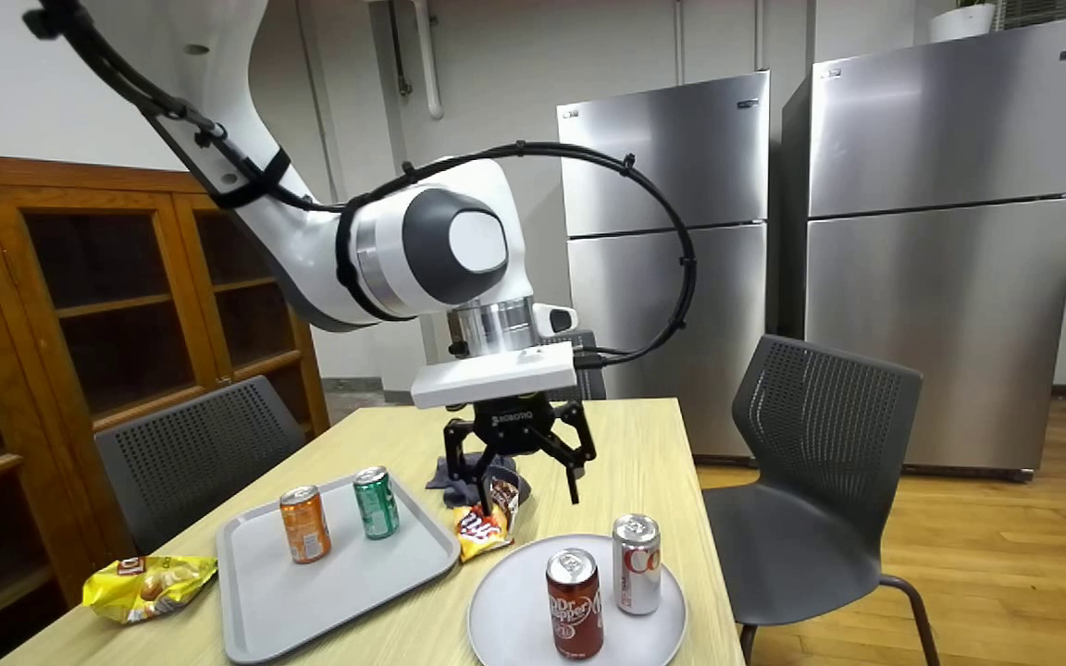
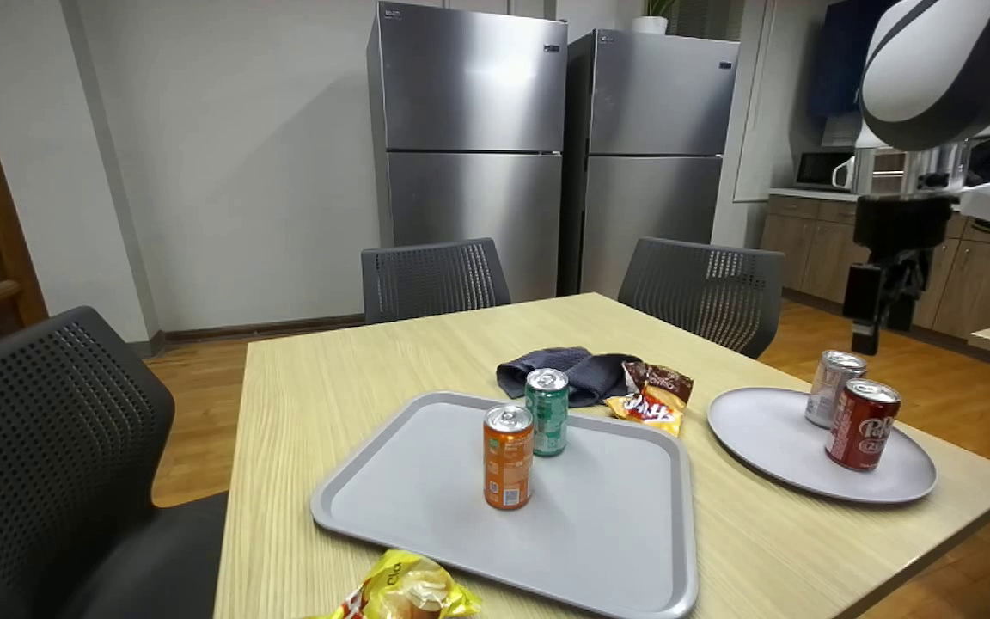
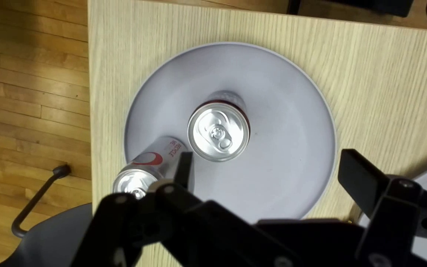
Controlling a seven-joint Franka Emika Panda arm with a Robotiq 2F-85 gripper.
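From left to right in an exterior view, a yellow bag [image 1: 149,588] lies beside the tray [image 1: 265,610], where an orange can [image 1: 305,525] and a green can [image 1: 376,504] stand. The gripper [image 1: 531,507], spread wide and empty, hangs over the table [image 1: 635,453] near the plate [image 1: 514,601], where a red can [image 1: 575,610] and a silver can [image 1: 637,566] stand upright. Judging by this, no can is yet gripped or lifted: two are on the tray, two on the plate.

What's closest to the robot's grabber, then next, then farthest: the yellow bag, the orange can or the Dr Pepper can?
In an exterior view, from the gripper:
1. Dr Pepper can, on the round plate.
2. Orange can, on the gray tray.
3. Yellow bag, on the table beyond that tray.
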